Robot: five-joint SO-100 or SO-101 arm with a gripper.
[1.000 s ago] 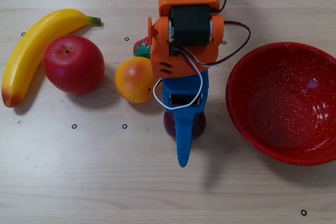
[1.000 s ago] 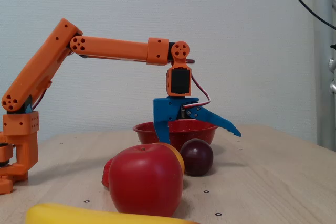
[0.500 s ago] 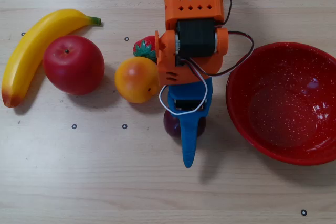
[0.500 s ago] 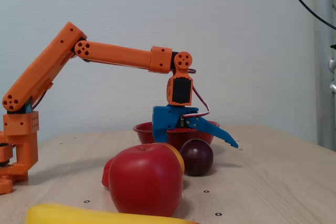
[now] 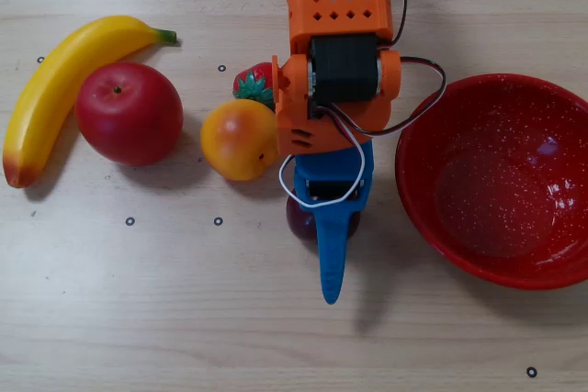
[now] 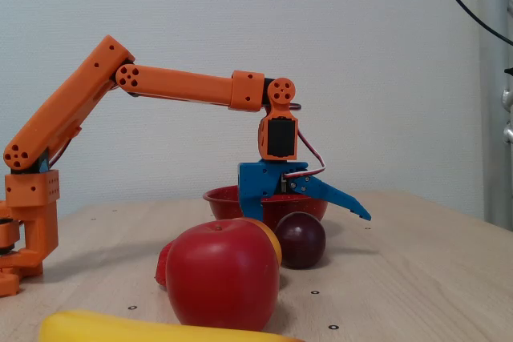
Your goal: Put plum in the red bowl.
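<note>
The dark purple plum (image 6: 300, 239) rests on the wooden table, just left of the red bowl in the overhead view. From above it is mostly hidden under the gripper, and only its left and right edges show. My blue gripper (image 5: 317, 238) hangs directly over the plum, open wide and holding nothing. In the fixed view (image 6: 304, 215) one finger points down beside the plum and the other sticks out to the right. The speckled red bowl (image 5: 423, 199) is empty and shows behind the gripper in the fixed view (image 6: 220, 202).
An orange (image 5: 237, 140) sits right beside the gripper, with a strawberry (image 5: 255, 80) behind it. A red apple (image 5: 129, 114) and a banana (image 5: 55, 89) lie further left. The orange arm base (image 6: 28, 222) stands at the left of the fixed view.
</note>
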